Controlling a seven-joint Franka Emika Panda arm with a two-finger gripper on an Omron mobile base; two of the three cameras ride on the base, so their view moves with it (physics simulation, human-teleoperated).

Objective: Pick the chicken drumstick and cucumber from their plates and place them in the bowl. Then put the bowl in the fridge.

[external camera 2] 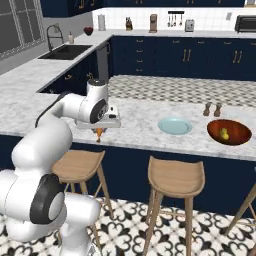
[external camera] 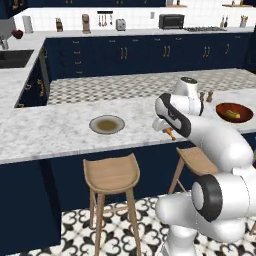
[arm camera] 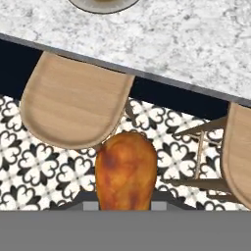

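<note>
Counting two plates [external camera: 106, 124], one bowl [external camera 2: 229, 132], one drumstick [arm camera: 126, 170].

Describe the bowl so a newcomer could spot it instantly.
Find the long marble counter with wooden stools beneath it. Toward its right end, past the pale blue plate, sits the bowl. It alone is dark red-brown and deep-sided, with a yellow-green cucumber inside.
</note>
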